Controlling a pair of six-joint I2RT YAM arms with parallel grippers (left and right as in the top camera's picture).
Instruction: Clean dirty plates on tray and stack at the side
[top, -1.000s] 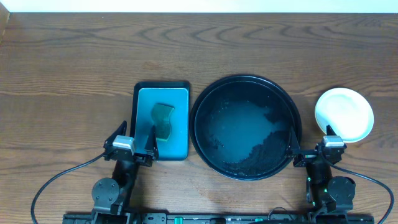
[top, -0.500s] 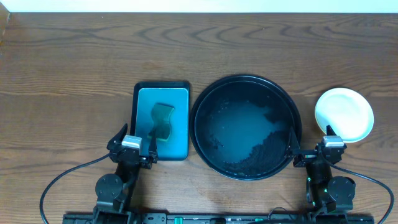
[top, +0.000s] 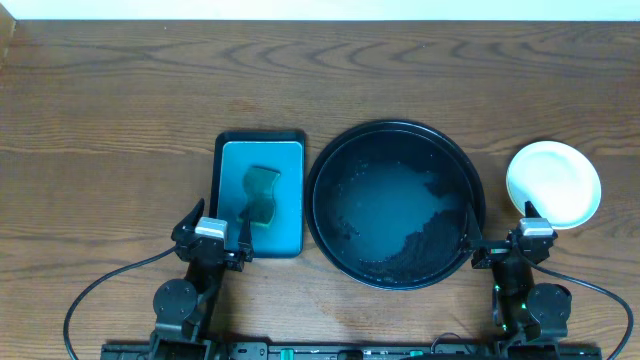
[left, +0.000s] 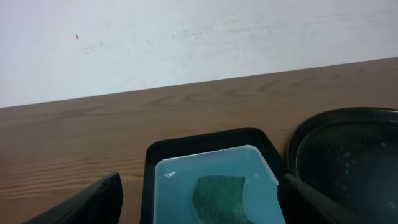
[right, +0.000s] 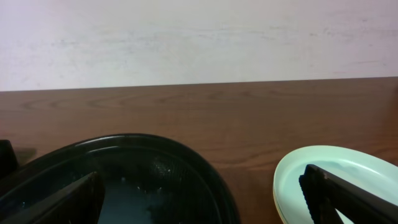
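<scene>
plates (top: 553, 183) sit stacked just right of the black tray (top: 395, 125); left gripper (top: 220, 218) and right gripper (top: 497, 228) flank its near edge, both spread wide, empty.

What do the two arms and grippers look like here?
Both arms are black with round joint housings at the base. The left gripper and right gripper each carry a pale grey block and black wedge fingers. Thin black cables loop outward.

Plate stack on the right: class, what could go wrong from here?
The plate stack lies just ahead of the right gripper, one of whose open fingers reaches its near rim; a forward move might knock it. The black tray looks wet inside, so a bump could spill water onto the table.
</scene>
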